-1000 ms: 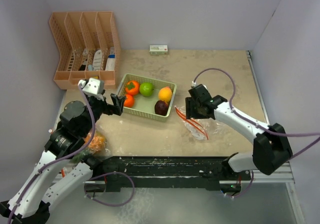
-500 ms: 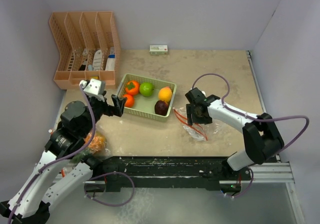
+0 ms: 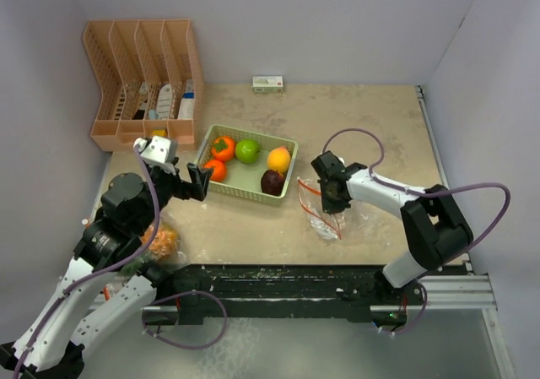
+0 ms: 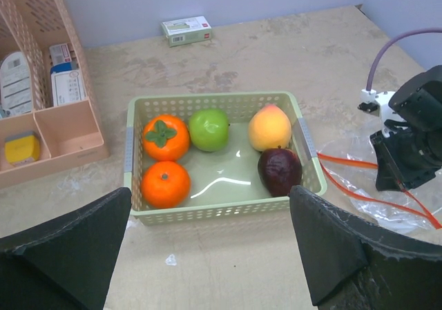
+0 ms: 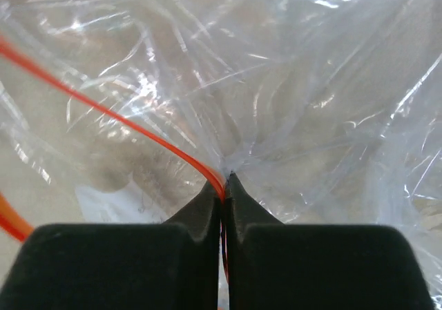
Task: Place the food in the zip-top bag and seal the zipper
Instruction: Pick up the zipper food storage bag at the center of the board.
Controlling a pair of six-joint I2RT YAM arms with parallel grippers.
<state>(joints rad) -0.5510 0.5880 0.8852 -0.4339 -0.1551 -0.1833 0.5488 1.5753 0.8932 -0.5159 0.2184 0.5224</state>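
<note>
**Right jaws:** pressed together on the orange zipper strip (image 5: 138,127) of the clear, crumpled plastic zip-top bag (image 5: 311,82). The bag lies on the bench at centre right of the overhead view. The white right arm (image 3: 384,195) stretches low and leftward, its wrist tipped down onto the bag.

**Left jaws:** spread wide and holding nothing, much higher than the rim of the pale green perforated plastic basket (image 4: 214,99). The left arm (image 3: 118,219) is folded at lower left.

**Food:** five pieces lie in the basket, apart from the bag:
- a leaf-topped orange fruit (image 4: 165,136)
- a plain orange (image 4: 165,183)
- a green apple (image 4: 208,129)
- a yellow mango (image 4: 269,127)
- a dark purple fruit (image 4: 280,170)

A clear bag of orange and green produce is partly hidden under the left arm.

**Labels:** a small white-and-green box (image 4: 186,30) sits by the back wall; its print is too small to read. The packets in the peach slotted rack (image 3: 143,75) at upper left are likewise illegible.

**Surface and room:** a mottled beige bench (image 3: 354,117), enclosed by pale lilac-grey walls (image 3: 295,24).
</note>
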